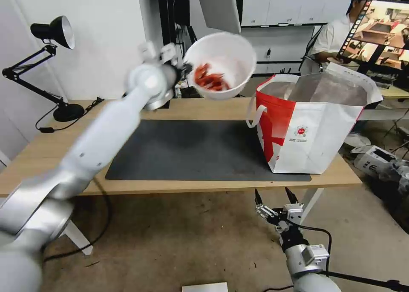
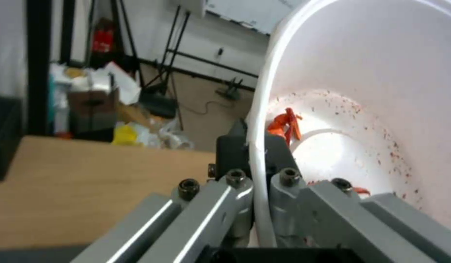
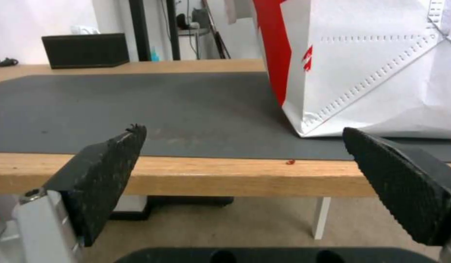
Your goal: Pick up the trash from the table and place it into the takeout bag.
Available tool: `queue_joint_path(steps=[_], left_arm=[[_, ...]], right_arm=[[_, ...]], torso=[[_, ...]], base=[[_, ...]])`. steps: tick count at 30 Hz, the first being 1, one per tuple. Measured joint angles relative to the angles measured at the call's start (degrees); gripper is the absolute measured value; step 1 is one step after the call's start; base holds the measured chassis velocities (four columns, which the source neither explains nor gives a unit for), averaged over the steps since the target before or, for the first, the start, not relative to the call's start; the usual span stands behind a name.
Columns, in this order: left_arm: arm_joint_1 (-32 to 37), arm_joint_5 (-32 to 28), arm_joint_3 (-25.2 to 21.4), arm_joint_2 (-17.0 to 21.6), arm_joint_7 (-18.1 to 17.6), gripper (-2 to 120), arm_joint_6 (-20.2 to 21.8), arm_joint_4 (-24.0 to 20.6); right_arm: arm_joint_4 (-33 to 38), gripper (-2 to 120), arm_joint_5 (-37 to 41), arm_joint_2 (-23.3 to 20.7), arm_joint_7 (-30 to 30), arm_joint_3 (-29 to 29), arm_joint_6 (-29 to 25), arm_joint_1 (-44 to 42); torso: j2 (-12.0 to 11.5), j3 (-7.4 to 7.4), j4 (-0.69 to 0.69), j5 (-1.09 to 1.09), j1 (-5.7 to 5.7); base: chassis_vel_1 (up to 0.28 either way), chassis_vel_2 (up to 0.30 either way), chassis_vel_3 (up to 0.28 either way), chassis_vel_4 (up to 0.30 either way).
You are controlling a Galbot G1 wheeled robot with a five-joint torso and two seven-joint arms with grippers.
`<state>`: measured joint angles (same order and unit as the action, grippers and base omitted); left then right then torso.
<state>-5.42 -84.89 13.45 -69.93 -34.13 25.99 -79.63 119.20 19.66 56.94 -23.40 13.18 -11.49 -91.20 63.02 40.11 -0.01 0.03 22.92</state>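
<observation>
A white round bowl (image 1: 226, 58) with red crayfish shells (image 1: 209, 81) hangs tilted in the air above the back of the table (image 1: 38, 156), just left of the takeout bag (image 1: 313, 126). My left gripper (image 1: 185, 68) is shut on the bowl's rim (image 2: 257, 153), one finger inside the bowl and one outside. The bag stands open at the table's right end, its silver lining showing. My right gripper (image 1: 274, 197) hangs open in front of the table's front edge, fingers (image 3: 106, 160) wide apart, with the bag's lower corner (image 3: 362, 80) beyond them.
A dark grey mat (image 1: 191, 149) covers the table's middle. A black desk lamp (image 1: 53, 32) stands at the back left. A black box (image 3: 84, 50) sits at the table's far edge. A small red scrap (image 3: 290, 161) lies on the front edge. Clutter lies on the floor at right.
</observation>
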Motion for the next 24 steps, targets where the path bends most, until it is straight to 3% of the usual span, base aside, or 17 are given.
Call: queue_joint_path(steps=[3,14,16,24], left_arm=[[-3.90,0.23,2.49,-4.36,0.02,0,0.01,3.25],[-7.04,2.33,5.55,-13.34,0.13,0,0.02,9.09],[-7.57,3.53,6.10,-17.57,0.17,0,0.03,11.48],[-8.08,6.19,7.28,-21.62,0.74,0,-0.35,14.37]], right_arm=[[0.00,100,0.00,0.00,0.00,0.00,0.00,0.00],[0.00,100,0.00,0.00,0.00,0.00,0.00,0.00],[0.00,100,0.00,0.00,0.00,0.00,0.00,0.00],[0.00,100,0.00,0.00,0.00,0.00,0.00,0.00]], torso=[[0.00,0.00,0.00,-0.01,0.00],[0.00,0.00,0.01,-0.01,0.00],[0.00,0.00,-0.01,-0.01,0.00],[0.00,0.00,0.00,-0.02,0.00]], base=[[0.000,0.000,0.000,0.000],[0.000,0.000,0.000,0.000],[0.000,0.000,0.000,0.000],[0.000,0.000,0.000,0.000]])
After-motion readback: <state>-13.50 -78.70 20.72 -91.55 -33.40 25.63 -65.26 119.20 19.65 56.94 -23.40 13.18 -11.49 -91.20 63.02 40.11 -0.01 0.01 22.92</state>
